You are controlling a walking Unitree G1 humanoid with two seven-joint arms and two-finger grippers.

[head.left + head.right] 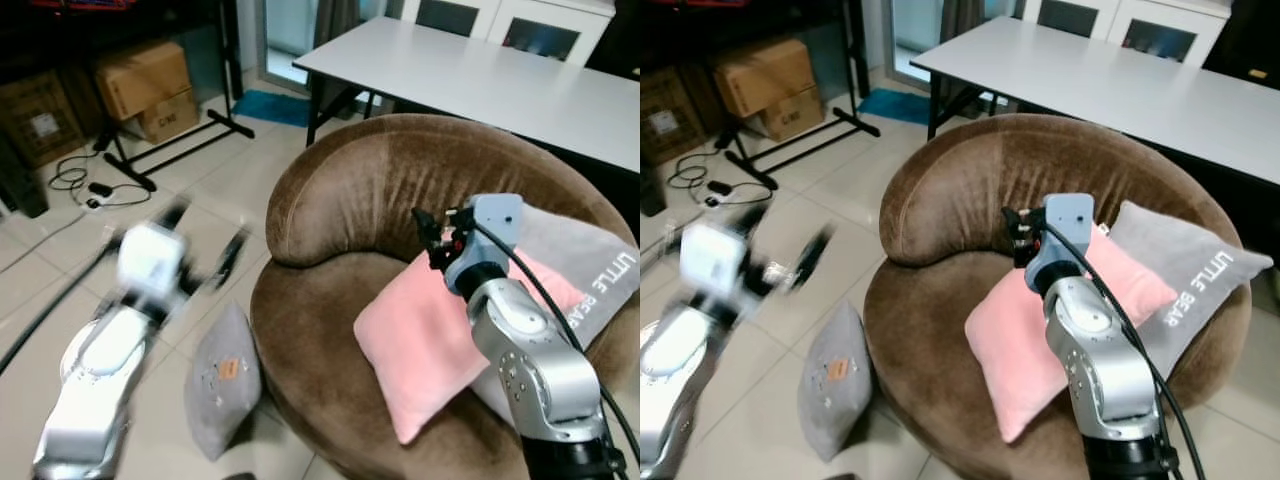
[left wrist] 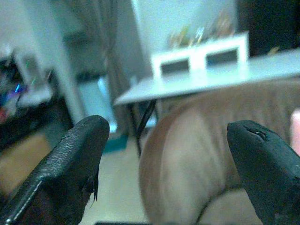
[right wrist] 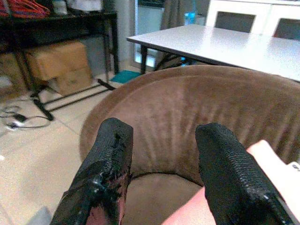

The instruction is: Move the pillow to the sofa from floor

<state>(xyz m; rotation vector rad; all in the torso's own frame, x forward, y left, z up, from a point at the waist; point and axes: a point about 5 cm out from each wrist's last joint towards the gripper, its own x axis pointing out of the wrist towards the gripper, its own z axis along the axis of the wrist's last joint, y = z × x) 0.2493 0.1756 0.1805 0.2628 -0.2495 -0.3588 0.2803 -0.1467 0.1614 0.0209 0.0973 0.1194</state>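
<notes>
Leaning against sofa base: grey pillow (image 1: 222, 380) is seen on the tiled floor (image 1: 215, 200), upright on its edge, touching the sofa's outer left side; an orange tag is visible on its face.
Sofa: round brown sofa (image 1: 970, 180) is placed in front of a white table (image 1: 1110, 75).
On the seat: pink pillow (image 1: 430, 340) is laid tilted against a grey pillow with "LITTLE BEAR" lettering (image 1: 1200, 275); the two are touching.
Left gripper: left gripper (image 1: 205, 250) is held raised above the floor, left of the sofa and above the floor pillow, apart from it; heavily blurred in the head views. Fingers (image 2: 70, 159) are spread wide in the wrist view, nothing is held between them.
Right gripper: right gripper (image 3: 161, 173) is held over the sofa seat, just above the pink pillow's upper edge, pointed at the backrest. Fingers are parted, nothing is grasped; contact with the pink pillow cannot be told.
Background: cardboard boxes (image 1: 145, 85) are stacked by a black stand (image 1: 175, 145); cables (image 1: 85, 185) are lying on the tiles.
</notes>
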